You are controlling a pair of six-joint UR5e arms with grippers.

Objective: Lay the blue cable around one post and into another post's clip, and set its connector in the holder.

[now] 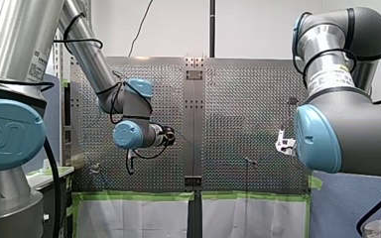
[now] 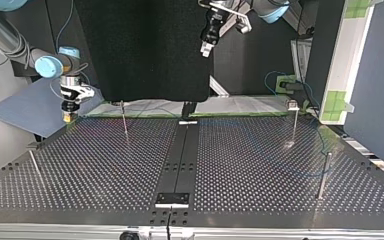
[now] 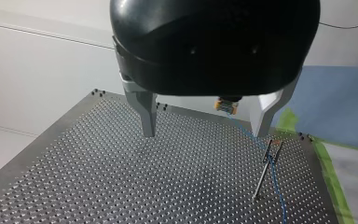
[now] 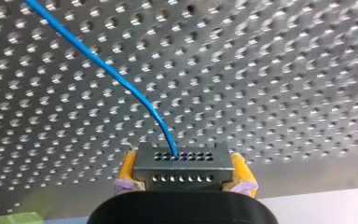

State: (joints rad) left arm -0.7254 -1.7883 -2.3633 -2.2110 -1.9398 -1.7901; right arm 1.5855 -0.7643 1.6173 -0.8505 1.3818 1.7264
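Connector (image 4: 181,164) sits pinched between the yellow pads (image 4: 127,170) of my right tool (image 4: 184,173), and the blue cable (image 4: 116,77) leaves its face and runs ahead of the tool over the perforated tabletop (image 4: 270,70); seen from my left wrist, it slants down from that tool to the forked top of a post (image 3: 265,172) and on past it. My right arm reaches low, tool pointing down near the tabletop's far corner at the top view's left. My left tool (image 3: 204,133) hangs spread, high above the tabletop's middle, its arm coming down from the top view's upper edge.
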